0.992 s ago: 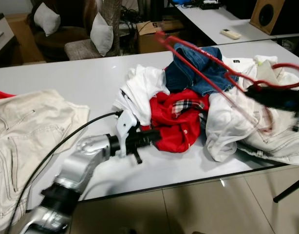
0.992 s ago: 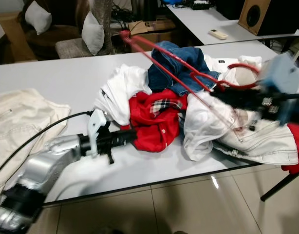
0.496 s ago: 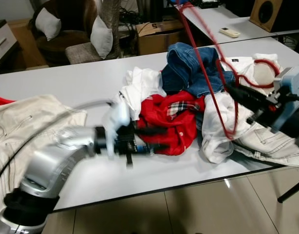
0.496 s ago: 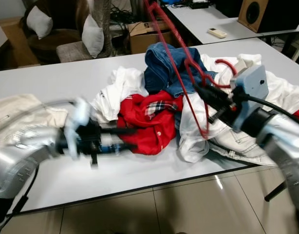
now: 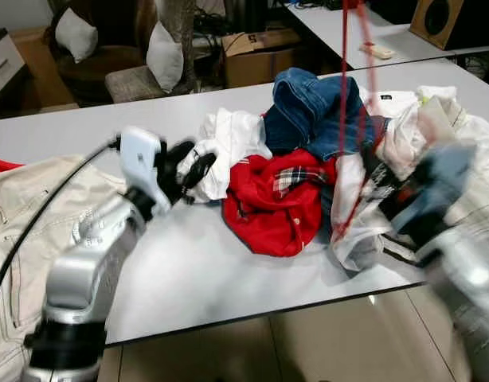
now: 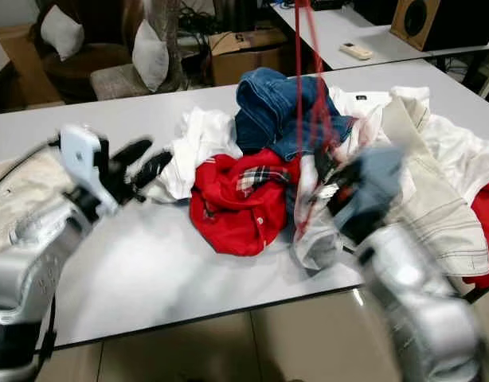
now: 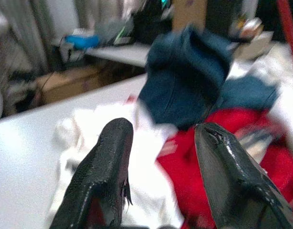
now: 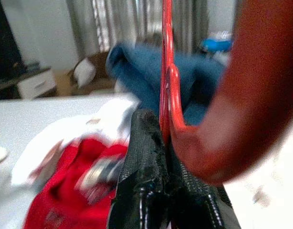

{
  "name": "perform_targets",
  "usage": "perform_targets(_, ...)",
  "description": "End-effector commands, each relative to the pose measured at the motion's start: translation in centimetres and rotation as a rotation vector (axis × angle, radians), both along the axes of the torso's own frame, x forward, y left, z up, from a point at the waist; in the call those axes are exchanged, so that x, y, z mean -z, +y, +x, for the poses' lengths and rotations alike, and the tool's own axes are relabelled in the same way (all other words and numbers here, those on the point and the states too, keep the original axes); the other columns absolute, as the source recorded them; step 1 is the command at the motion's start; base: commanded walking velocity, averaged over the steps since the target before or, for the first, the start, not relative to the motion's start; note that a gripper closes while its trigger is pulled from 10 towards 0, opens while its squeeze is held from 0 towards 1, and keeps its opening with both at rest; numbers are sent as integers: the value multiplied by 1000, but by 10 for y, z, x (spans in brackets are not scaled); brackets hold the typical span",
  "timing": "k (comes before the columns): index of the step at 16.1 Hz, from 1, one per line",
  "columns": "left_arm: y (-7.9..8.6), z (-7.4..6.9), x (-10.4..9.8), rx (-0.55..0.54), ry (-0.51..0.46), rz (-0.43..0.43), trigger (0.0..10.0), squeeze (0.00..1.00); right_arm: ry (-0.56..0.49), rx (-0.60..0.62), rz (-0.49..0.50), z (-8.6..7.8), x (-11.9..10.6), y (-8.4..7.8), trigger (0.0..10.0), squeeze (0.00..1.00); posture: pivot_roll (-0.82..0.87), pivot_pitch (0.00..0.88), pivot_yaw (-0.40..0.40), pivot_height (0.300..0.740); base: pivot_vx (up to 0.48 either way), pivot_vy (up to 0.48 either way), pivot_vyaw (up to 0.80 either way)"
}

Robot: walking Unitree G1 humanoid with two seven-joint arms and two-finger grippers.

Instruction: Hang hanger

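Fingers, right gripper [image 8: 163, 191]: clamped on the red hanger [image 8: 166, 71], pinching its thin bar between the pads. In the head views I see the hanger [image 5: 350, 95] standing nearly upright above the clothes pile, its top running out of frame.

Fingers, left gripper [image 7: 161, 176]: spread apart, holding nothing, aimed at the white shirt [image 5: 228, 139] and the red shirt [image 5: 272, 199].

Risks, as I judge them: the grip sits on a narrow bar, so the hanger could swivel or slip if I swing fast. Its lower end hangs close to the jeans [image 5: 316, 111] and a white garment [image 5: 352, 199]; it may snag cloth and drag it off the counter [image 5: 189, 263].

Pose, right arm [image 6: 412, 294]: low over the counter's near edge, blurred. Pose, left arm [image 5: 93, 255]: bent, forearm lifted above the counter, wrist turned toward the pile, beside the beige trousers [image 5: 21, 207].
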State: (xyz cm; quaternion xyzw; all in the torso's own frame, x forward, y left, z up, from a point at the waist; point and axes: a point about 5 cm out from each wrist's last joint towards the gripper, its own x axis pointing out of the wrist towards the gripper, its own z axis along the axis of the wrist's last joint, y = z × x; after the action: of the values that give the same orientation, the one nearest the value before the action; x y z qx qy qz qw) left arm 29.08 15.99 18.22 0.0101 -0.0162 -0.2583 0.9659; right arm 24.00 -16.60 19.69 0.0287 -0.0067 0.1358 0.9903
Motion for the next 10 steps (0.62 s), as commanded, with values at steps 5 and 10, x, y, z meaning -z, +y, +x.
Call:
perform_targets(5, -3, -3, 9, -57, 7, 18, 10000, 0, 7, 33, 31, -7, 4, 10, 10000, 0, -158, 0, 100, 740, 0, 376, 0)
perform_targets(10, -5, -1, 5, -73, -10, 28, 10000, 0, -17, 22, 48, -6, 3, 15, 10000, 0, -142, 0, 88, 740, 0, 375, 0)
